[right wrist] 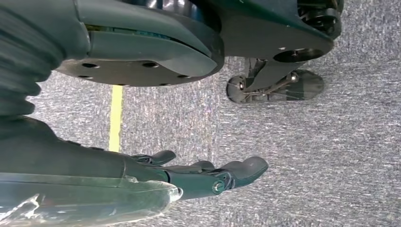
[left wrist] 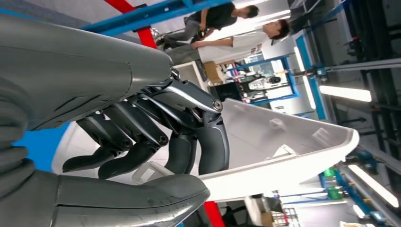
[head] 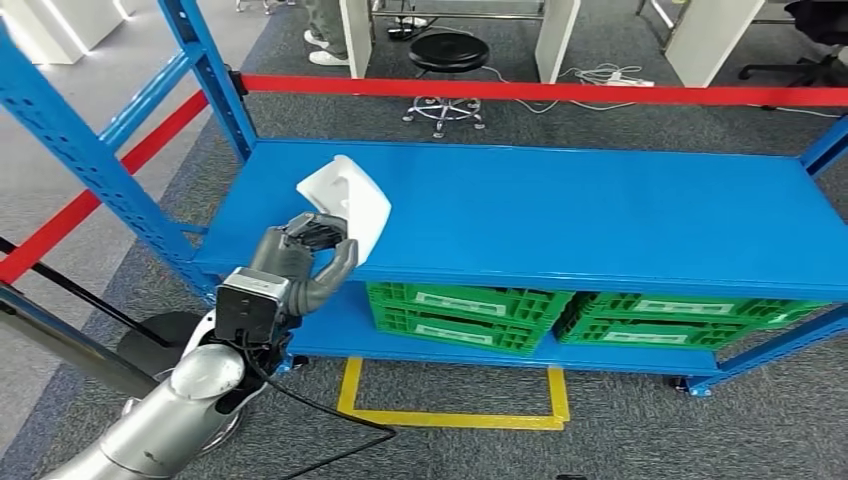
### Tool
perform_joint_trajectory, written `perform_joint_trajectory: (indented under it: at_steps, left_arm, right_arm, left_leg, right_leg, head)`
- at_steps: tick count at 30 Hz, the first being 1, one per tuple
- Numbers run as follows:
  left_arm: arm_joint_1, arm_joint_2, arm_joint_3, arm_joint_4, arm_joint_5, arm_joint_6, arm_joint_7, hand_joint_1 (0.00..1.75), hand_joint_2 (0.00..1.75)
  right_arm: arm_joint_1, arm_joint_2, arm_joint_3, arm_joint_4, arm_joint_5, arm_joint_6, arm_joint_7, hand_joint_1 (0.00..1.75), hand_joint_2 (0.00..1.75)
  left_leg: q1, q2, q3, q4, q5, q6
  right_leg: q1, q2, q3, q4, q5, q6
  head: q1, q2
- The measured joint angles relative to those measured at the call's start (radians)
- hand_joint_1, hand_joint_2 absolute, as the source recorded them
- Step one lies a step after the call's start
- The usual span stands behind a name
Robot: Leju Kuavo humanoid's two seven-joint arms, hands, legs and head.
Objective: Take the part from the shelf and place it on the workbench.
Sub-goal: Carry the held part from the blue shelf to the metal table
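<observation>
The part (head: 350, 200) is a white moulded plastic shell, tilted up over the front left of the blue shelf top (head: 560, 210). My left hand (head: 310, 255) grips its near edge from the front of the shelf. Seen from the left wrist, the dark fingers (left wrist: 189, 127) curl inside the white part (left wrist: 283, 146) while the thick grey thumb (left wrist: 137, 198) presses against its outer side. My right hand (right wrist: 208, 175) hangs above the grey carpet, fingers stretched out and apart, holding nothing.
Green crates (head: 460, 310) (head: 690, 320) sit on the lower shelf. Blue uprights (head: 90, 150) flank the left end, and a red barrier band (head: 540, 92) runs behind the shelf. A black stool (head: 448, 60) and a person's legs (head: 325, 30) stand beyond. Yellow floor tape (head: 450, 410) marks the carpet below.
</observation>
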Motion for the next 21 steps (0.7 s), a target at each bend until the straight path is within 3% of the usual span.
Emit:
perform_joint_trajectory:
  at_steps: [1, 3, 4, 5, 6, 7, 9, 10, 11, 12, 14, 15, 16, 17, 19, 20, 21]
  left_arm:
    - [0.0, -0.001, -0.001, 0.0, 0.0, 0.0, 0.0, 1.75, 1.75]
    - [0.0, -0.002, -0.002, 0.0, 0.0, -0.001, 0.0, 1.75, 1.75]
    - [0.001, -0.002, -0.003, 0.0, 0.0, -0.001, 0.0, 1.75, 1.75]
    - [0.002, -0.002, -0.003, 0.0, 0.0, -0.001, 0.0, 1.75, 1.75]
    - [0.002, -0.002, -0.004, 0.0, 0.0, -0.001, 0.0, 1.75, 1.75]
    - [0.003, -0.002, -0.004, 0.0, 0.001, -0.001, 0.0, 1.75, 1.75]
    - [0.003, -0.002, -0.004, -0.001, 0.001, -0.001, 0.0, 1.75, 1.75]
    - [0.003, -0.002, -0.004, -0.002, 0.001, -0.001, 0.0, 1.75, 1.75]
    - [0.003, -0.002, -0.004, -0.003, 0.001, -0.001, 0.0, 1.75, 1.75]
    - [0.002, -0.002, -0.005, -0.003, 0.001, -0.001, 0.0, 1.75, 1.75]
    - [0.002, -0.002, -0.006, -0.004, 0.001, -0.001, 0.0, 1.75, 1.75]
    - [0.002, -0.002, -0.006, -0.004, 0.001, -0.001, 0.0, 1.75, 1.75]
    - [0.002, -0.001, -0.006, -0.004, 0.001, -0.001, 0.0, 1.75, 1.75]
    - [0.002, 0.0, -0.006, -0.004, 0.001, -0.001, 0.0, 1.75, 1.75]
    - [0.003, 0.002, -0.006, -0.004, 0.001, -0.001, 0.0, 1.75, 1.75]
    - [0.003, 0.003, -0.006, -0.004, 0.001, -0.001, 0.0, 1.75, 1.75]
    - [0.004, 0.003, -0.006, -0.004, 0.001, -0.001, 0.0, 1.75, 1.75]
  right_arm:
    - [0.0, -0.001, 0.0, 0.001, 0.0, 0.0, 0.0, 0.0, 1.75]
    - [-0.002, -0.001, 0.0, 0.001, 0.0, 0.0, 0.0, 0.0, 1.75]
    - [-0.003, -0.002, 0.0, 0.001, -0.001, 0.0, 0.0, 0.0, 1.75]
    - [-0.003, -0.002, 0.0, 0.001, -0.001, 0.0, 0.0, 0.0, 1.75]
    - [-0.003, -0.003, 0.0, 0.001, -0.001, 0.0, 0.0, 0.0, 1.75]
    - [-0.003, -0.003, 0.0, 0.001, -0.001, 0.0, 0.0, 0.0, 1.75]
    - [-0.004, -0.004, 0.0, 0.002, 0.0, 0.0, 0.001, 0.0, 1.75]
    - [-0.005, -0.004, 0.0, 0.002, 0.0, 0.0, 0.001, 0.0, 1.75]
    - [-0.005, -0.005, 0.0, 0.002, 0.001, 0.001, 0.0, 0.0, 1.75]
    - [-0.005, -0.005, 0.0, 0.003, 0.001, 0.001, 0.0, 0.0, 1.75]
    - [-0.002, -0.004, 0.0, 0.005, 0.001, 0.001, 0.0, 0.0, 1.75]
    - [-0.002, -0.004, 0.0, 0.007, 0.001, 0.001, 0.001, 0.0, 1.75]
    - [-0.002, -0.004, 0.0, 0.008, 0.001, 0.0, 0.001, 0.0, 1.75]
    - [-0.004, -0.004, 0.0, 0.009, 0.001, 0.001, 0.001, 0.0, 1.75]
    - [-0.005, -0.005, 0.0, 0.01, 0.0, 0.001, 0.001, 0.0, 1.75]
    - [-0.005, -0.005, 0.0, 0.01, 0.0, 0.002, 0.001, 0.0, 1.75]
    - [-0.005, -0.005, 0.0, 0.01, 0.0, 0.002, 0.001, 0.0, 1.75]
  left_leg:
    - [0.002, 0.002, -0.01, -0.002, 0.011, 0.007]
    - [0.001, 0.004, -0.033, -0.002, 0.029, 0.016]
    - [-0.001, 0.005, -0.046, -0.001, 0.039, 0.017]
    - [-0.003, 0.005, -0.059, -0.001, 0.048, 0.017]
    - [-0.004, 0.005, -0.071, 0.0, 0.057, 0.016]
    - [-0.005, 0.005, -0.083, 0.0, 0.066, 0.015]
    - [-0.009, 0.004, -0.1, 0.001, 0.083, 0.009]
    - [-0.011, 0.005, -0.106, 0.002, 0.09, 0.005]
    - [-0.012, 0.005, -0.11, 0.002, 0.098, 0.0]
    - [-0.012, 0.006, -0.112, 0.002, 0.106, -0.006]
    - [-0.009, 0.005, -0.114, 0.002, 0.117, -0.018]
    - [-0.008, 0.004, -0.119, 0.01, 0.106, -0.024]
    - [-0.007, 0.002, -0.128, 0.032, 0.076, -0.03]
    - [-0.005, 0.001, -0.142, 0.076, 0.028, -0.036]
    - [-0.001, 0.0, -0.169, 0.199, -0.071, -0.044]
    - [0.0, 0.0, -0.173, 0.249, -0.091, -0.046]
    - [0.002, 0.001, -0.164, 0.272, -0.086, -0.047]
  right_leg:
    - [-0.001, 0.0, -0.016, 0.035, -0.037, 0.004]
    - [-0.001, 0.0, -0.054, 0.157, -0.134, 0.008]
    - [-0.001, 0.0, -0.067, 0.22, -0.168, 0.01]
    - [-0.001, 0.0, -0.067, 0.26, -0.181, 0.011]
    - [0.0, 0.0, -0.05, 0.266, -0.173, 0.01]
    - [0.0, 0.0, -0.014, 0.235, -0.15, 0.007]
    - [0.002, 0.0, 0.095, 0.093, -0.114, -0.001]
    - [0.004, 0.0, 0.143, 0.024, -0.111, -0.005]
    - [0.006, 0.0, 0.171, -0.022, -0.116, -0.007]
    - [0.008, 0.0, 0.179, -0.043, -0.122, -0.01]
    - [0.009, -0.001, 0.167, -0.047, -0.111, -0.021]
    - [0.007, -0.003, 0.163, -0.048, -0.102, -0.029]
    - [0.005, -0.005, 0.157, -0.05, -0.091, -0.037]
    - [0.003, -0.007, 0.147, -0.051, -0.078, -0.042]
    - [0.004, -0.008, 0.118, -0.049, -0.055, -0.047]
    - [0.004, -0.008, 0.101, -0.046, -0.043, -0.047]
    - [0.004, -0.008, 0.083, -0.042, -0.033, -0.046]
  head:
    - [0.001, 0.0]
    - [0.002, 0.0]
    - [0.002, 0.0]
    - [0.002, 0.0]
    - [0.002, 0.0]
    - [0.002, 0.0]
    - [0.002, 0.0]
    - [0.001, 0.0]
    - [0.0, 0.0]
    - [0.0, 0.0]
    - [0.0, 0.0]
    - [0.0, 0.0]
    - [-0.002, 0.0]
    - [-0.004, 0.0]
    - [-0.008, 0.0]
    - [-0.009, 0.0]
    - [-0.009, 0.0]
